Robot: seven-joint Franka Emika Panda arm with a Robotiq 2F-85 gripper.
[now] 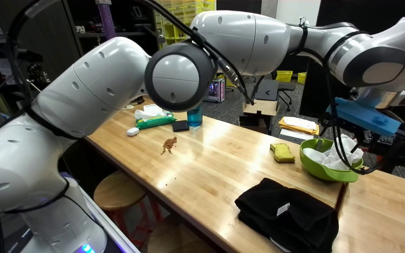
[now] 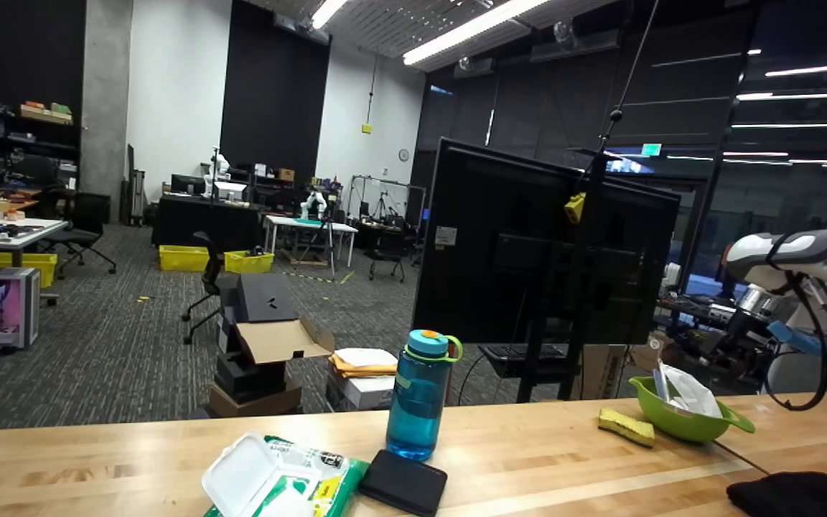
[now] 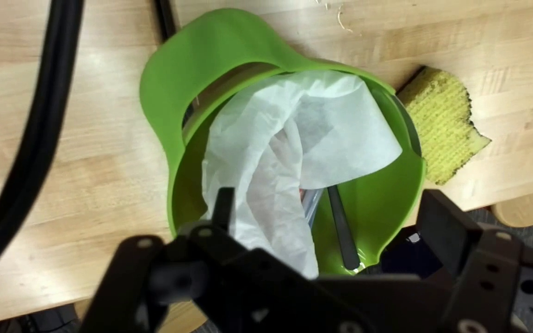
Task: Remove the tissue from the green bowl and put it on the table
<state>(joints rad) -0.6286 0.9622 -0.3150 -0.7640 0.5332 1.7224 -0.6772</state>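
While the bench (image 3: pixel 100 185) stretches at left in the wrist view, the green bowl (image 3: pixel 220 41) contains the crumpled tissue (image 3: pixel 257 162), and the hand (image 3: pixel 331 212), spread wide, grasps nothing. For a good lift, I think it should pinch the tissue alone, sparing the dark utensil (image 3: pixel 343 230) more at right.

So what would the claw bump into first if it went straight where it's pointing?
Probably the crumpled white tissue sticking up from the green bowl below; depth is hard to judge.
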